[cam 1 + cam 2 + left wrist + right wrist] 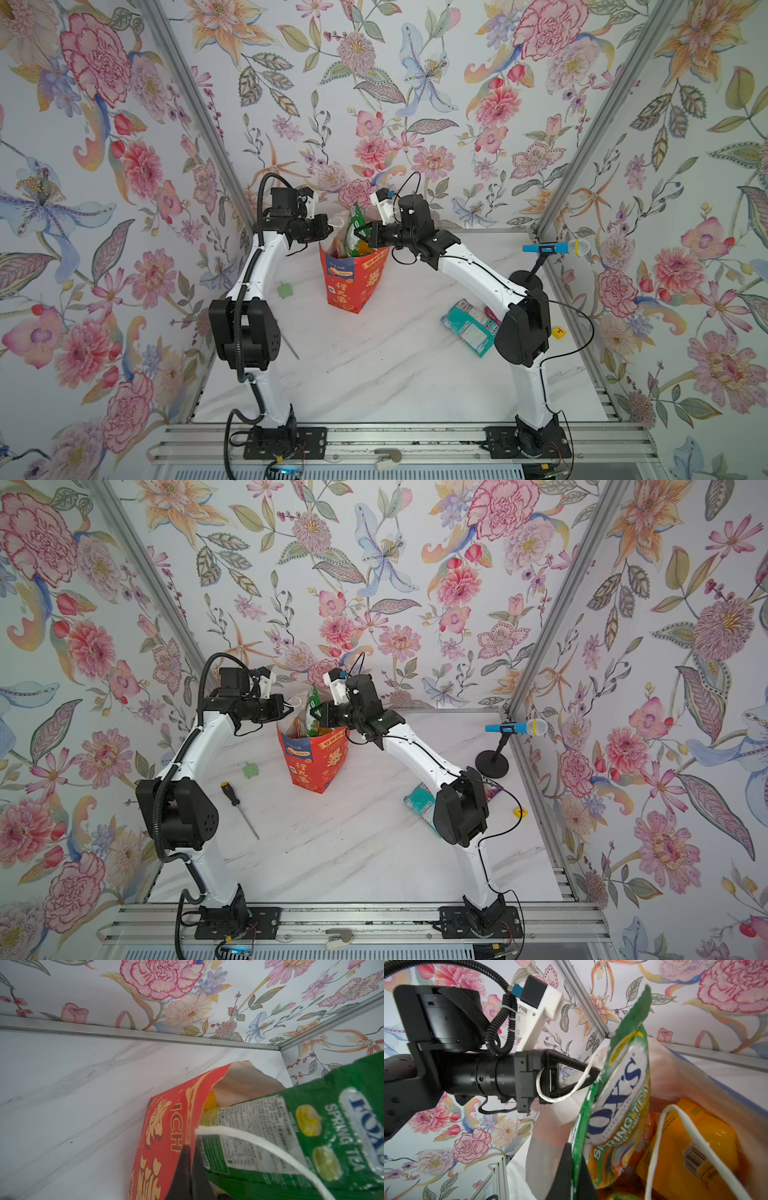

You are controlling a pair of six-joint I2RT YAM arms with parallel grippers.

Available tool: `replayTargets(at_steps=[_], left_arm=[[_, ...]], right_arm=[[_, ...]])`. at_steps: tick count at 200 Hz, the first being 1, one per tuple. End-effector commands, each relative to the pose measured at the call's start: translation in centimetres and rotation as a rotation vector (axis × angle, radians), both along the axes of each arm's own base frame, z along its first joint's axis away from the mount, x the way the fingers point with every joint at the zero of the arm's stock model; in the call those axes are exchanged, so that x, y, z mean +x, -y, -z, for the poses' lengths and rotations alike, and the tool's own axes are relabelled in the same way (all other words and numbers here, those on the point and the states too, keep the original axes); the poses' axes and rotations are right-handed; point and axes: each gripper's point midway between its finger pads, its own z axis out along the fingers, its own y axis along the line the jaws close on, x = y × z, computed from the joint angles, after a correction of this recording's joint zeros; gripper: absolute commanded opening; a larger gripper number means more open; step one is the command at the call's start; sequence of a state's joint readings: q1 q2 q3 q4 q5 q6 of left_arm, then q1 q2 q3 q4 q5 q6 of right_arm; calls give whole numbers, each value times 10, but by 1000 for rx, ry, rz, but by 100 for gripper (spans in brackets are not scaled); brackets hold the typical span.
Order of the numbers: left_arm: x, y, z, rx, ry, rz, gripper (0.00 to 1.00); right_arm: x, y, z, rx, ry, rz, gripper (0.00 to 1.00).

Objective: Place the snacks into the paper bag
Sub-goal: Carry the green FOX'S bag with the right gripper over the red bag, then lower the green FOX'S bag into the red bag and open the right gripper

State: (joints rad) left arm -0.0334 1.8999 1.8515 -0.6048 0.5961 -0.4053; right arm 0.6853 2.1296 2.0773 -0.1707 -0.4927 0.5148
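Your left pincer (pixel 187 1148) clamped on paper bag (pixel 166 1126) rim, right pincer (pixel 572 1148) gripping green Fox's packet (pixel 618 1088) in the bag's mouth, teal packet (pixel 465 324) right of bag half-hidden by your right arm (pixel 523 328).

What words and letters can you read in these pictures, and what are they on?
"SPRING TEA": green packet.
"OX'S": same packet, first letter hidden.
"ICH": red paper bag, start hidden.
"100%": the bag's blue side panel.
"T": yellow cube.
Too small or blurred: the green packet's fine print, the teal packet's print. The bag's yellow Chinese characters I cannot read surely.
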Motion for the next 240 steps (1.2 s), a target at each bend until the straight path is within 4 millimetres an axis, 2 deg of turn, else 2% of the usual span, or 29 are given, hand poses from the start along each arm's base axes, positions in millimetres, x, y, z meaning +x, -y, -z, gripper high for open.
replayTargets(at_steps=[1,27,45,80,86,98,106,131,167,194,212,240], left_arm=[[5,10,-27,-23,81,26,0],[5,9,-27,-22,80,26,0],[6,10,-26,-21,78,27,0],[7,10,-26,-24,81,30,0],[7,11,-26,-27,81,32,0],[7,12,-25,-27,81,34,0],[7,11,-26,-27,82,32,0],[8,11,-25,-26,82,34,0],[9,10,-24,-23,78,31,0],[9,10,-24,-22,77,30,0],[9,10,-25,-19,78,32,0],[10,10,-26,-18,77,31,0]], right_arm=[[-6,-14,-31,91,21,-51,0],[-17,-27,-40,145,39,-105,0],[-18,-26,-41,172,31,-92,0],[-5,-6,0,157,-98,12,0],[-4,-2,8,148,-120,25,6],[-2,8,19,133,-150,56,26],[-3,14,21,130,-151,70,32],[-2,32,2,112,-100,114,50],[2,48,-35,41,-13,173,55],[1,55,-49,-17,34,206,55],[-5,51,-55,-47,82,193,54],[-10,27,-53,-72,89,100,53]])
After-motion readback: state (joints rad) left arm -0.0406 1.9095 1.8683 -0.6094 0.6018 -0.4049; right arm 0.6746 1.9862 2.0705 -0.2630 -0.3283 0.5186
